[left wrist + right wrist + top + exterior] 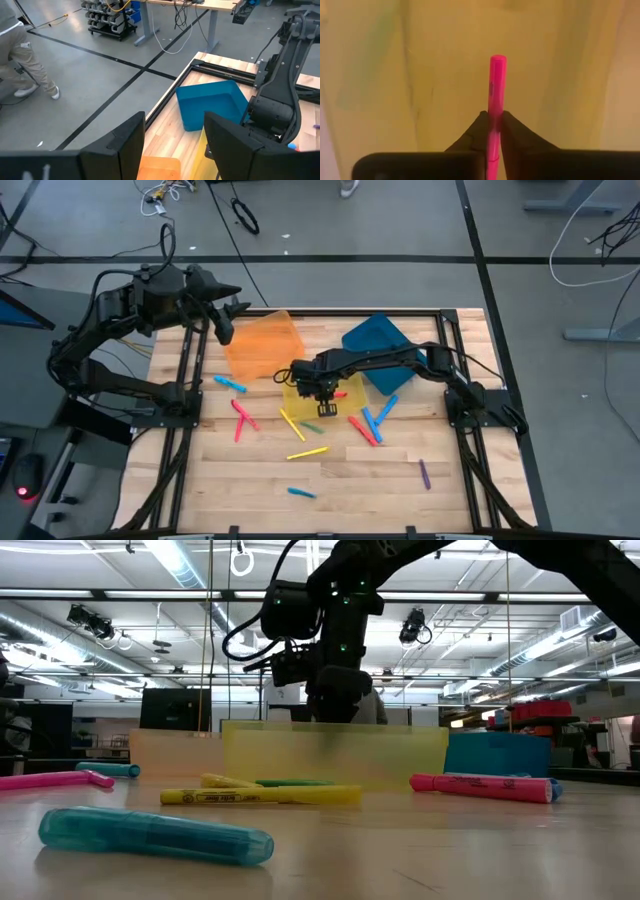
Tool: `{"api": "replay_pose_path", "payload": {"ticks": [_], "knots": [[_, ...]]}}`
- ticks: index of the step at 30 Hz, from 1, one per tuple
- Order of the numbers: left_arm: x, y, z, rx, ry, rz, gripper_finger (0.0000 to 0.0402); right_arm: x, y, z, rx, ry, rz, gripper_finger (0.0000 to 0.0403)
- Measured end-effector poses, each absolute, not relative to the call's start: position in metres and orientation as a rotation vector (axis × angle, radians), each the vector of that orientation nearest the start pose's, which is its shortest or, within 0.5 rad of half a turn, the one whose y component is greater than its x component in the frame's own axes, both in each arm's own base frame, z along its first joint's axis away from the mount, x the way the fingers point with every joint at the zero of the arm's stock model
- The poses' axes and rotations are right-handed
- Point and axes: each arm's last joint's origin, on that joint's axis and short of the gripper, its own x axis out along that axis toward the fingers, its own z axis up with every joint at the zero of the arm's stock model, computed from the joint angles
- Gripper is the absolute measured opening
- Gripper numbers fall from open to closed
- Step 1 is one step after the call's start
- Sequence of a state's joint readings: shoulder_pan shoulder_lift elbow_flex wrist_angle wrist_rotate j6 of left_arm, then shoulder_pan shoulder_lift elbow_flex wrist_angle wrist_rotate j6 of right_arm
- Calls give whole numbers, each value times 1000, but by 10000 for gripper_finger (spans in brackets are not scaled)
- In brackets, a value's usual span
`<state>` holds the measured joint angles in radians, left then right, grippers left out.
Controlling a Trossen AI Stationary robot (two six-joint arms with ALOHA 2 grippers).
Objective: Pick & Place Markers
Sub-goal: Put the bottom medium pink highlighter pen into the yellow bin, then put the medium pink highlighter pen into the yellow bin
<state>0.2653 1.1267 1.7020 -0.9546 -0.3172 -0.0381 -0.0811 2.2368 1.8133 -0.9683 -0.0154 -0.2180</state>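
1. Teal marker [155,835] lies closest, loose on the table [350,470]
2. Left gripper [226,320] waits spread and empty by the orange bin [262,343]
3. Right gripper [492,125] pinches a pink marker [496,85] over the yellow bin [335,752]; about a dozen markers remain scattered

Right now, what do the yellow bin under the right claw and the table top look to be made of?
The yellow bin looks like thin translucent plastic, fairly glossy: the shapes behind it show dimly through its wall. The table top looks like pale wood planks with a smooth, slightly shiny finish: grain lines and board seams show. The right claw over the bin grips a pink marker, seemingly smooth plastic.
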Motion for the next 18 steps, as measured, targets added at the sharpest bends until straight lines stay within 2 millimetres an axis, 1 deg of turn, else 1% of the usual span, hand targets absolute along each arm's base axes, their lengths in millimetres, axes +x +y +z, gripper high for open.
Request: {"api": "replay_pose_path", "payload": {"ticks": [2, 7, 12, 15, 18], "knots": [[160, 53, 490, -27, 373, 583, 209, 447, -36, 170, -114, 1391, 97, 51], [160, 53, 490, -27, 374, 583, 209, 446, -36, 170, -87, 1396, 75, 111], [160, 53, 490, -27, 374, 583, 209, 446, -36, 176, -80, 1396, 69, 163], [160, 53, 490, -27, 374, 583, 209, 445, -36, 182, -73, 1413, 51, 181], [160, 53, 490, -27, 374, 582, 209, 442, -37, 199, -85, 1449, 6, 186]]}}
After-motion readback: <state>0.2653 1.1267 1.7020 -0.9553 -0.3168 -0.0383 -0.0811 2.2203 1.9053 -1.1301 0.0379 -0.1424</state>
